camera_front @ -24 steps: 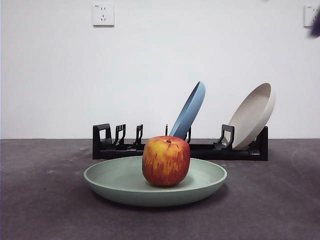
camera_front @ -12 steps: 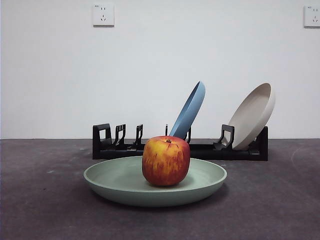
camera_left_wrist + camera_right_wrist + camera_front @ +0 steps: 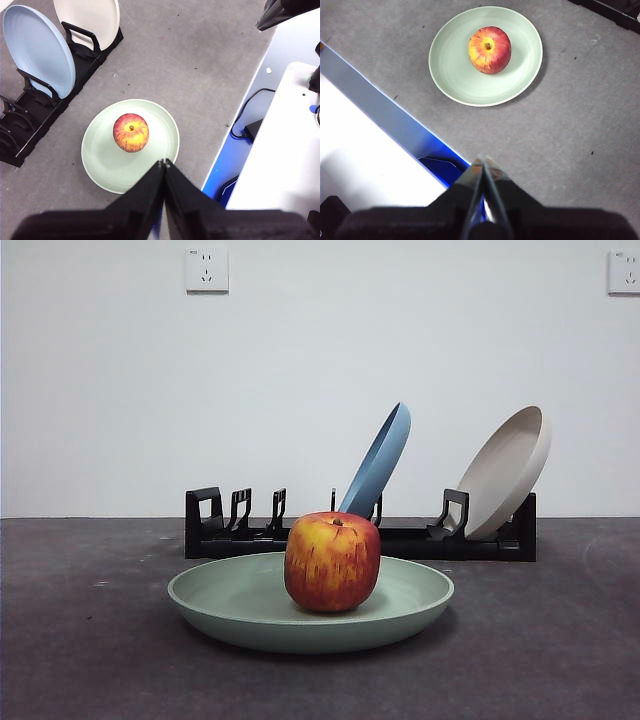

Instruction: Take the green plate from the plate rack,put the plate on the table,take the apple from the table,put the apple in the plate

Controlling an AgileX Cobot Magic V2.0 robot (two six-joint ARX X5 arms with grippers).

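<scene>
In your front view, the apple (image 3: pixel 332 562) stands upright in the middle of the green plate (image 3: pixel 240 605), which lies flat on the counter (image 3: pixel 80 660), near the camera. Behind it, farther off, the plate rack (image 3: pixel 260 535) runs left to right; a blue plate (image 3: pixel 378 460) leans in a slot near its middle and a beige plate (image 3: pixel 508 472) leans at its right end. The 3 slots at the left end hold nothing. 2 wall sockets (image 3: pixel 206 269) sit high on the white wall. No arm shows here.

In your left wrist view, the left tool (image 3: pixel 164 161) hangs high above the counter with its 2 jaws pressed together, holding nothing. Beyond its tips you see the green plate (image 3: pixel 105 165) with the apple (image 3: pixel 131 132) on it, and the rack (image 3: pixel 30 115) carrying the blue plate (image 3: pixel 37 47) and beige plate (image 3: pixel 90 17).

In your right wrist view, the right tool (image 3: pixel 483 159) is likewise closed and empty, up over the counter's edge. The apple (image 3: pixel 490 50) rests slightly off centre in the green plate (image 3: pixel 465 80), well apart from the tool.
</scene>
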